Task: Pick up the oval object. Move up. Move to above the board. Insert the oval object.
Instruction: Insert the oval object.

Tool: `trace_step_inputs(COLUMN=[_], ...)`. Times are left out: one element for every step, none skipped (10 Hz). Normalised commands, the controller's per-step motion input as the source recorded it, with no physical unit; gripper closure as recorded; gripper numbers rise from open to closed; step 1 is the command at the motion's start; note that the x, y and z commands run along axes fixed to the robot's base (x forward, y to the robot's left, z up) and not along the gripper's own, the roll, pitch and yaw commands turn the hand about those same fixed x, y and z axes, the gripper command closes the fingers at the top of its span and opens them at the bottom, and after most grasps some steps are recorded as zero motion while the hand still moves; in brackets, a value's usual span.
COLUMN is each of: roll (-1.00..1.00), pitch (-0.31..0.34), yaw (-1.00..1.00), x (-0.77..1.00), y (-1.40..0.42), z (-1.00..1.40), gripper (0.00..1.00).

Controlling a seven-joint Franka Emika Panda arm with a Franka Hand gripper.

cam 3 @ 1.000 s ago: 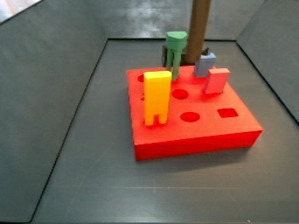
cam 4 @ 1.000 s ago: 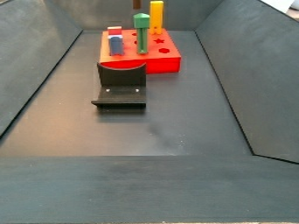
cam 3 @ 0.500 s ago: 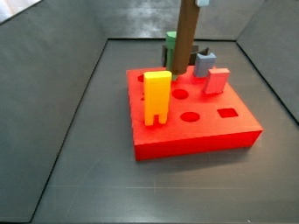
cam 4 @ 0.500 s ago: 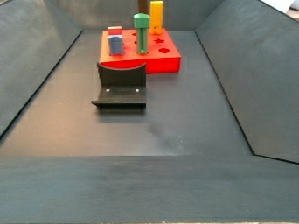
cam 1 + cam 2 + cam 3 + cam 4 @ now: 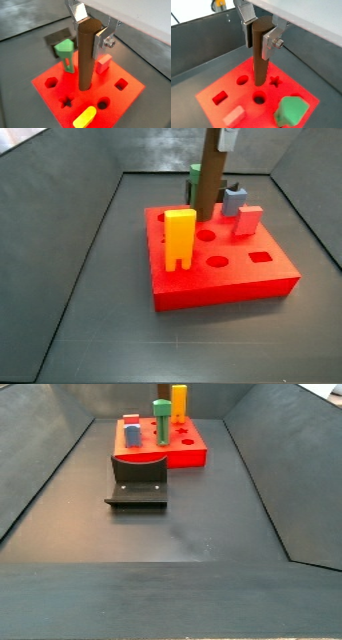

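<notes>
My gripper (image 5: 90, 27) is shut on the top of the oval object (image 5: 85, 55), a tall dark-brown peg held upright over the red board (image 5: 50, 95). Both wrist views show the silver fingers (image 5: 271, 37) clamping it. Its lower end hangs over the middle of the board's top face, close to a round hole (image 5: 260, 99) and a star hole (image 5: 274, 81). I cannot tell if it touches the board. In a side view the peg (image 5: 210, 173) rises over the board's far half (image 5: 221, 263), with the gripper (image 5: 229, 138) at the frame's top.
On the board stand a yellow-orange peg (image 5: 179, 238), a green peg (image 5: 65, 55), a grey-blue peg (image 5: 235, 200) and a small pink-red peg (image 5: 249, 220). The dark fixture (image 5: 138, 481) stands on the floor beside the board (image 5: 187, 454). Grey walls enclose the floor.
The oval object has come down closer to the board. The gripper has come down into the top of the side view.
</notes>
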Motion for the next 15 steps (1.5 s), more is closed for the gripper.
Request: trace_step_inputs(roll=[0.02,0.01,0.04,0.15,0.18,0.17,0.23,0.21,0.12,0.00,0.00,0.00,0.00,0.00,0.00], pitch=[0.000,0.000,0.000,-0.026,-0.050,-0.036,0.020,0.000,-0.011,-0.036,-0.044,0.000,0.000,0.000,0.000], yaw=[-0.32,-0.18,-0.23,-0.75,-0.82,-0.74,-0.07,0.18,0.21,0.17,0.10,0.00,-0.04,-0.17,-0.12], x=[0.80,0.92,0.85,0.28,0.21,0.27,0.15,0.00,-0.05,-0.03,-0.09,0.00,0.00,0.00,-0.21], y=[-0.19,-0.21,-0.23,-0.15,-0.12,-0.15,-0.64,-0.59,-0.53,0.00,0.00,0.00,0.00,0.04,0.00], z=[-0.05,-0.03,-0.05,-0.21,-0.28,-0.23,-0.05,-0.11,-0.22,-0.17,-0.27,-0.20,-0.16,0.00,-0.05], gripper=[1.00,1.00,1.00,1.00,1.00,1.00,1.00,1.00,1.00,1.00,1.00,1.00,1.00,1.00,1.00])
